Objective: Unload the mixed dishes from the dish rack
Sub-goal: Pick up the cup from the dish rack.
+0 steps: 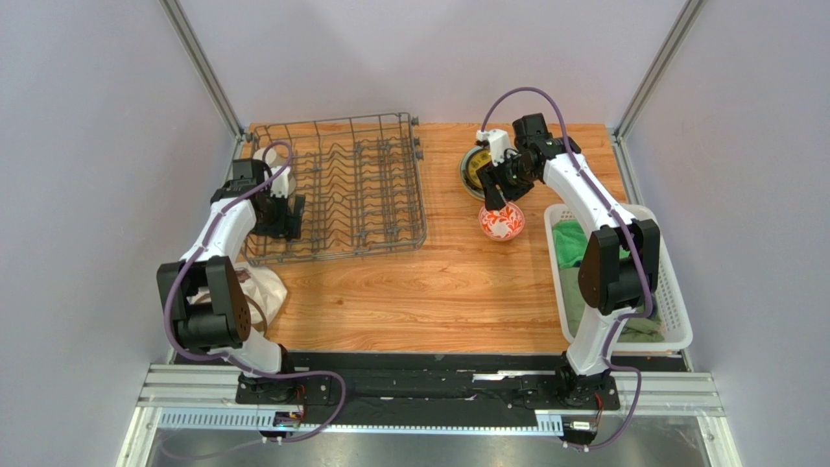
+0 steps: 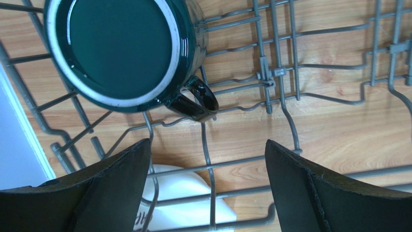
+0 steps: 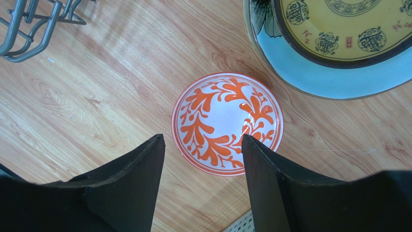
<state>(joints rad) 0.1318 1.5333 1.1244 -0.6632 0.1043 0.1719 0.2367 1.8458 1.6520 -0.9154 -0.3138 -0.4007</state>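
The grey wire dish rack (image 1: 351,185) stands at the back left. A dark green mug (image 2: 116,48) stands upside down inside it near the left end, handle toward me; it also shows in the top view (image 1: 265,161). My left gripper (image 2: 208,150) is open and empty above the rack floor, just in front of the mug (image 1: 282,216). The small red-and-white bowl (image 3: 227,123) sits on the table right of the rack (image 1: 502,222). My right gripper (image 3: 202,140) is open and empty above its far rim. The yellow-and-dark plate (image 3: 348,24) lies on the pale green plate (image 3: 329,77).
A white slotted basket (image 1: 672,292) with green cloths (image 1: 575,243) stands at the right edge. A pale cream object (image 1: 261,287) lies by the left arm, partly hidden. A white object (image 2: 183,203) shows through the rack wires. The rack's corner (image 3: 29,29) is left of the bowl.
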